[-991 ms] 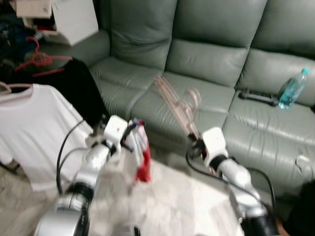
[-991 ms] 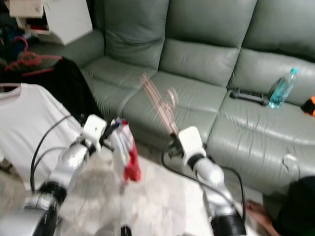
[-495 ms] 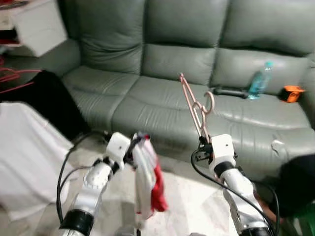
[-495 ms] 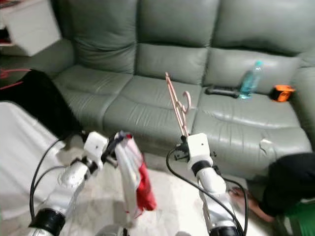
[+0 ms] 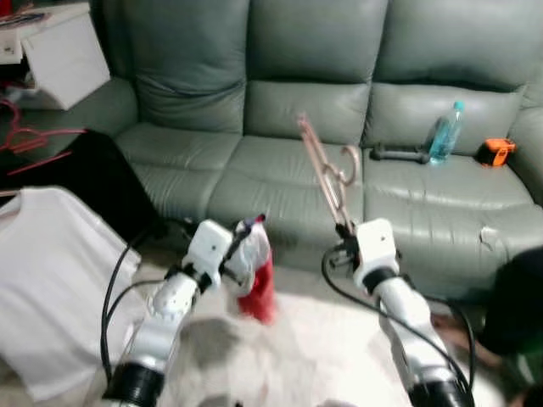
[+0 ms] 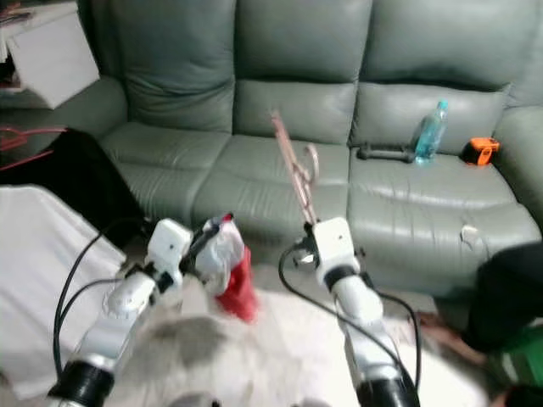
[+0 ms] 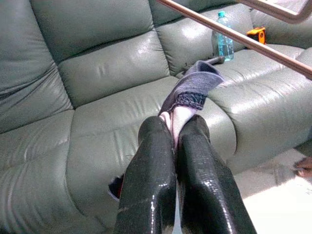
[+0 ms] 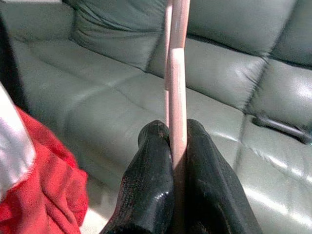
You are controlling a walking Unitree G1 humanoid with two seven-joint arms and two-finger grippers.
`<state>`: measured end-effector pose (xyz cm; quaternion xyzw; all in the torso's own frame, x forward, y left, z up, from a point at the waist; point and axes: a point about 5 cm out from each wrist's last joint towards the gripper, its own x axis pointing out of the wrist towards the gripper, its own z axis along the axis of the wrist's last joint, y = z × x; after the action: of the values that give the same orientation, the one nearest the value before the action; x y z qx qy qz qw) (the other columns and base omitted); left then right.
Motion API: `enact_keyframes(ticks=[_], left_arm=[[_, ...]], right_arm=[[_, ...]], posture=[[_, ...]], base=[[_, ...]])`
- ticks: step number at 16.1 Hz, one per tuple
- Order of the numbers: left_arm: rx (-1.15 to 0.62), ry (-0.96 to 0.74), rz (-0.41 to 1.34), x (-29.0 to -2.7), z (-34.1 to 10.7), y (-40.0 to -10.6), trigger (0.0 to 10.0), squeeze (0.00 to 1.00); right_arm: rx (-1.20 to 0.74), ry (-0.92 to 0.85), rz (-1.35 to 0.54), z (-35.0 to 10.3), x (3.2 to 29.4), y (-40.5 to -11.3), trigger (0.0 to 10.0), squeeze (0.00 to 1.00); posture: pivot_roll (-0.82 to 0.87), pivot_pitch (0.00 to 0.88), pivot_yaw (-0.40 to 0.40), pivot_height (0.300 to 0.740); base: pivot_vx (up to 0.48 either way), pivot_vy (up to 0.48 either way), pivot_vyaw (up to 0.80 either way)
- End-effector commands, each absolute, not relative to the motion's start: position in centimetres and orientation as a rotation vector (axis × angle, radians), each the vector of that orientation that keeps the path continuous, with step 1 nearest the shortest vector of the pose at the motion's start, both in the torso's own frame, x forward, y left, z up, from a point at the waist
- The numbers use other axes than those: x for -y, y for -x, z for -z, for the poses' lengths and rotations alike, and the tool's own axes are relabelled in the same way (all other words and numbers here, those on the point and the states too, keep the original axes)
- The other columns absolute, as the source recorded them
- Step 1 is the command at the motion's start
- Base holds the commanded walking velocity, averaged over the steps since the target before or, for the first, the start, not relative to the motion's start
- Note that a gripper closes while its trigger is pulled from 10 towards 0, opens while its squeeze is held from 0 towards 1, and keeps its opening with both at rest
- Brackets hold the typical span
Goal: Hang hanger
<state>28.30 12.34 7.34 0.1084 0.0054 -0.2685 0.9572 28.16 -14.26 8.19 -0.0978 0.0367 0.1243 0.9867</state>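
Before the sofa, right gripper clamped the pink hanger upright, left gripper pinched the garment; carrying step, next probably threading hanger into garment.

Grey-green leather sofa, pale floor

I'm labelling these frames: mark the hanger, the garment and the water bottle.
hanger (image 5: 325, 174): left eye view, on its pink bar.
garment (image 5: 258, 284): left eye view, on its red part.
water bottle (image 6: 429, 134): right eye view, on its body.
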Motion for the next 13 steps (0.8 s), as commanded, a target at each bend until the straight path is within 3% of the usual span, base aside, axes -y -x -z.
enact_keyframes(ticks=[1, 7, 10, 13], left_arm=[[0.017, -0.245, 0.555, -12.4, -8.2, -28.6, 10.0, 0.00], [0.051, -0.322, 0.609, -12.0, -8.9, -28.7, 10.0, 0.00], [0.116, -0.488, 0.694, -12.5, -10.0, -29.9, 10.0, 0.00], [0.116, -0.922, 0.799, -13.9, -10.7, -33.0, 10.0, 0.00]], right_arm=[[-0.035, 0.196, -0.277, -9.1, 13.6, -28.5, 10.0, 0.00], [-0.020, 0.230, -0.299, -9.5, 13.7, -28.9, 10.0, 0.00], [-0.072, 0.227, -0.434, -9.4, 13.4, -28.7, 10.0, 0.00], [-0.143, 0.359, -0.581, -9.9, 14.8, -29.3, 10.0, 0.00]], posture=[[-0.03, 0.000, 0.051, 0.740], [-0.05, 0.000, 0.058, 0.740], [-0.03, 0.000, 0.045, 0.740], [-0.04, 0.000, 0.044, 0.740]], base=[[0.000, 0.000, 0.00], [0.000, 0.000, 0.00], [0.000, 0.000, 0.00], [0.000, 0.000, 0.00]])
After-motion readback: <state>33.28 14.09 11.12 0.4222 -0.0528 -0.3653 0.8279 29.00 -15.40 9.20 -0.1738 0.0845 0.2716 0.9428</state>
